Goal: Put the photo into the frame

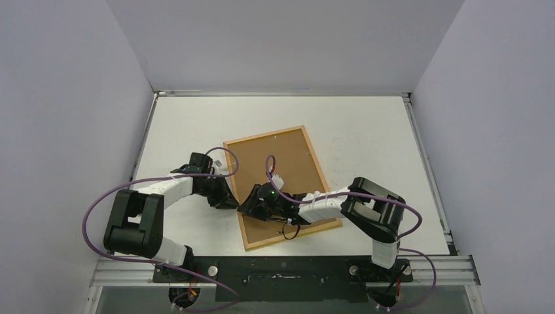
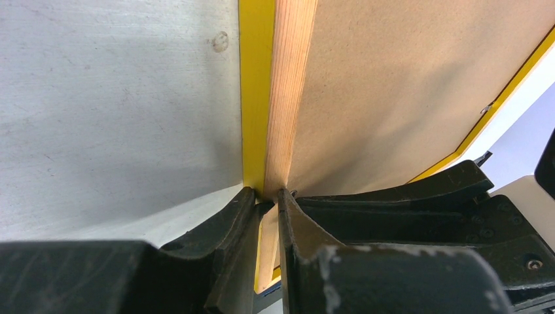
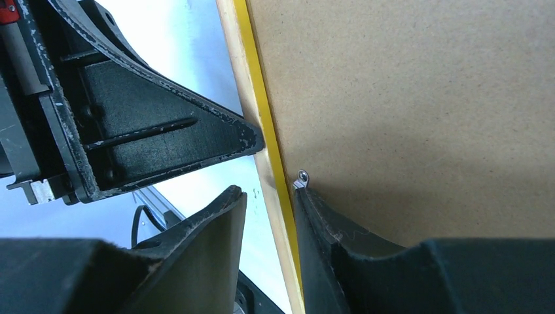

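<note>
"Checking holds before any further move. Grip states, and location of the task items?"

"Record the left gripper [image 2: 265, 193] as closed down narrow on the near-left rail of the frame [image 1: 317, 163]. Note the frame lying wood side up, askew, in the middle of the table [image 1: 366, 131]. Record the right gripper [image 3: 269, 193] as part open, straddling the same rail just beside, clamping nothing. Note its inner finger touching the backing board [image 1: 275, 163] at a small metal tab [image 3: 302, 176]. Find no photo in any view; impossible to tell whether under the board or elsewhere."

"Likely failure modes from here?"

"Expect three, as judgement only. Working the tab with a finger edge: probable slip off so small a part, scoring the board or bending the tab. Levering against the clamped rail: possible twist of the thin frame, or drag across the table on any creep of the left hold. Moving both grippers so close together: risk of finger collision. Confirm the photo's whereabouts before fixing the board in place; otherwise, risk of closing an empty frame."
</note>
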### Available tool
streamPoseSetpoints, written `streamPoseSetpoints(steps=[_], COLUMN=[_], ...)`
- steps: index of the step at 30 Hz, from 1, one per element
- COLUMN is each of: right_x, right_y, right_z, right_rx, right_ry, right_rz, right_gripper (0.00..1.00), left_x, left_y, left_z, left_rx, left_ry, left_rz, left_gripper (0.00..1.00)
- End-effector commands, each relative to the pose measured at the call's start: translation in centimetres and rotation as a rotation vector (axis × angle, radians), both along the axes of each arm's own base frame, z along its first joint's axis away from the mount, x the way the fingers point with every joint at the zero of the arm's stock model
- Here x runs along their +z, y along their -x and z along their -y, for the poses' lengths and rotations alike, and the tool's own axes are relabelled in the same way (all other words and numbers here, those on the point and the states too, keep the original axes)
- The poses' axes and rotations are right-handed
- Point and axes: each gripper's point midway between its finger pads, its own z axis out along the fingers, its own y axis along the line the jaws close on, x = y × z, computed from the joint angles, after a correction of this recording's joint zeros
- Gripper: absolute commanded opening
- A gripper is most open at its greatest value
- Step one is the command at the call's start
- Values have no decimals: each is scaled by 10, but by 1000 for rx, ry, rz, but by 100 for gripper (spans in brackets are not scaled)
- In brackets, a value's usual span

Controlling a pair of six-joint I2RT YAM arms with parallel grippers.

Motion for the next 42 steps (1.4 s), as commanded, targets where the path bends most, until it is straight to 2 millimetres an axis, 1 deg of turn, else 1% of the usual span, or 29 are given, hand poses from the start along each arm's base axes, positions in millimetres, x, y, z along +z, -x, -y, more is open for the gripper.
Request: streamPoseSetpoints(steps=[1, 17, 21, 31, 36, 42], right_x=[-7, -17, -14, -5, 7, 23], right_y=[2, -4, -7, -8, -9, -10], right_z=[-6, -6, -12, -32, -41, -43], right_rx=[5, -27, -15, 40, 55, 47], right_ry=[-4, 8, -7, -76, -156, -230], right_rz=[-14, 1, 25, 82, 130, 194], right_gripper=[35, 35, 36, 42, 45, 51], left_x=[-9, -9, -10, -9, -6, -4], left_y=[5, 6, 7, 5, 4, 1], left_z=[-5, -3, -3, -3, -3, 3], left_rx=[-18, -21, -18, -12, -12, 21], left_ry=[-49, -36, -36, -33, -34, 13], left_rz=[-6, -6, -10, -11, -7, -29], left_gripper=[15, 15, 15, 15, 15, 12])
